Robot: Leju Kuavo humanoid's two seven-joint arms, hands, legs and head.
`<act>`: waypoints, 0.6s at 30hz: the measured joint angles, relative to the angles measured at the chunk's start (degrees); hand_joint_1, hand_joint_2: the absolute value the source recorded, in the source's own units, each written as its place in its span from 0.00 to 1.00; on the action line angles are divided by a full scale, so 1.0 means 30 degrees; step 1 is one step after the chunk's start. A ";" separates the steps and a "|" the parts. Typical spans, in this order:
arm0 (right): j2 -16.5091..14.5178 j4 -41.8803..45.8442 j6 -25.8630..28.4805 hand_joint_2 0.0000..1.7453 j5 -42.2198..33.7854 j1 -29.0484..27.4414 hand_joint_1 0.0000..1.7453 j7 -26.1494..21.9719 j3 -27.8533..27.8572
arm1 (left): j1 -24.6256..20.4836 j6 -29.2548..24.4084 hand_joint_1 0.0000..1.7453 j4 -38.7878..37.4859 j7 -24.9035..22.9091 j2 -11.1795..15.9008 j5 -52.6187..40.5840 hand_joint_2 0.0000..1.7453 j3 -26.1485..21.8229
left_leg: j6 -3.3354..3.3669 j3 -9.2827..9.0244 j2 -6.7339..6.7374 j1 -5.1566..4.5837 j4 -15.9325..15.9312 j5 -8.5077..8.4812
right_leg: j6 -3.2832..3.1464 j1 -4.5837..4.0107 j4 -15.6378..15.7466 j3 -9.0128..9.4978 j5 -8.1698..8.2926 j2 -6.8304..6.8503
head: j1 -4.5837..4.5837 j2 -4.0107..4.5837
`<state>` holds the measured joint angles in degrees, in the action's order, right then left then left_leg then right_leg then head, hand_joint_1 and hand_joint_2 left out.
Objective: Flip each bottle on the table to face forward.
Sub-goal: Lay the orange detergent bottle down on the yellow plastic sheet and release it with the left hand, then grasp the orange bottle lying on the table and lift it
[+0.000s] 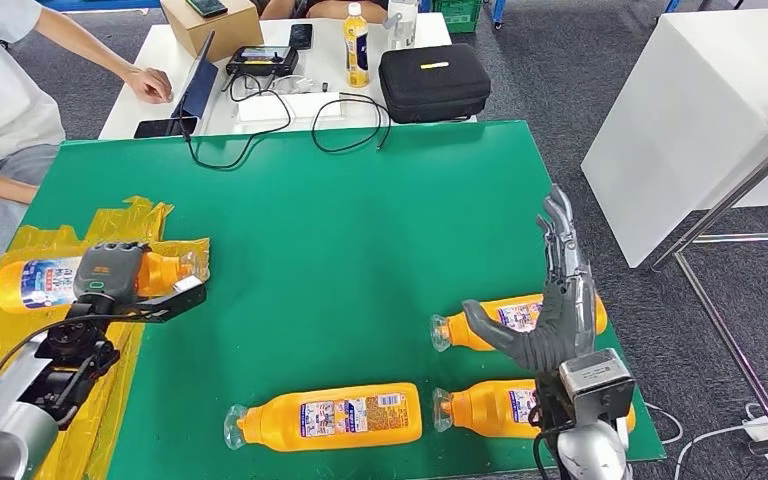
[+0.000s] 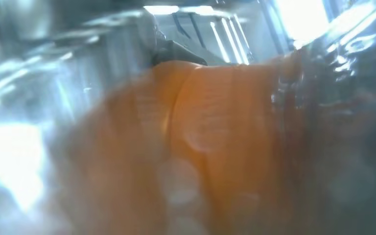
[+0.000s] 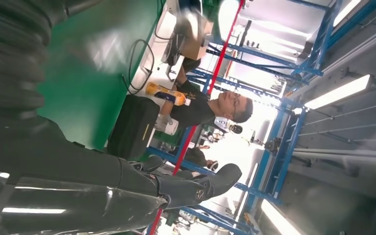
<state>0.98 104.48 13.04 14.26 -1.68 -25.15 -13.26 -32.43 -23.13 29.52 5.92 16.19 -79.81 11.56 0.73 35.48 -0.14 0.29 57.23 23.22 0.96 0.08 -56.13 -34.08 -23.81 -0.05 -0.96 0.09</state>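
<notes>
The orange plastic bottle with a blue-white label [image 1: 45, 280] was held just above yellow film [image 1: 145, 215] at the frame's left, the left hand [image 1: 110, 272] clasped over it. Three more orange bottles [image 1: 325, 415] lay lower centre and right. The right hand [image 1: 560, 300] hovered spread. Rolling it slowly should keep the label uppermost.

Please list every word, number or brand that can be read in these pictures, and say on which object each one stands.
No text can be read.
Bottle under the left hand: blue and white label, print too small.
Front middle bottle: label print too small.
Two bottles by the right hand: labels blurred.
Upright bottle on the white table: label unreadable.
</notes>
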 joint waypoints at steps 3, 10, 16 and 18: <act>-0.0022 -0.0124 -0.0038 1.00 0.0133 0.0020 0.00 0.0082 -0.0051 | 0.0113 0.0410 0.98 -0.0447 0.0202 -0.0321 0.0554 1.00 -0.0031 | 0.0000 0.0006 -0.0003 0.0000 0.0000 0.0000 | 0.0000 0.0000 0.0000 -0.0001 0.0000 0.0001 | 0.0003 -0.0002; -0.0024 -0.0516 0.0060 1.00 0.1051 0.0446 0.00 0.0523 -0.0286 | 0.0140 0.3192 0.14 -0.1230 0.2538 -0.1057 0.3689 1.00 -0.1017 | 0.0006 -0.0022 -0.0021 -0.0007 -0.0006 0.0008 | 0.0000 0.0007 0.0003 0.0051 -0.0005 0.0019 | 0.0004 -0.0002; -0.0020 -0.0984 0.0062 1.00 0.1222 0.1049 0.00 0.0790 -0.0537 | -0.0004 0.5129 0.00 -0.1560 0.3357 -0.1367 0.5030 1.00 -0.1843 | 0.0003 -0.0122 -0.0023 -0.0008 -0.0015 0.0014 | -0.0002 0.0006 0.0003 0.0153 -0.0008 0.0020 | 0.0005 0.0000; -0.0020 -0.1133 0.0062 1.00 0.1248 0.1241 0.00 0.0851 -0.0654 | -0.0026 0.5361 0.00 -0.1604 0.3339 -0.1421 0.5143 1.00 -0.1942 | 0.0002 -0.0171 -0.0025 -0.0007 -0.0016 0.0015 | -0.0003 0.0006 0.0004 0.0203 -0.0012 0.0023 | 0.0007 0.0000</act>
<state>0.92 101.08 13.22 18.00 2.04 -22.59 -15.22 -32.51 -7.04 24.71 15.94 11.93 -64.38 5.74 0.73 34.97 -0.21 0.27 57.18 23.27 0.95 0.10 -56.12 -33.47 -23.85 0.02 -0.94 0.09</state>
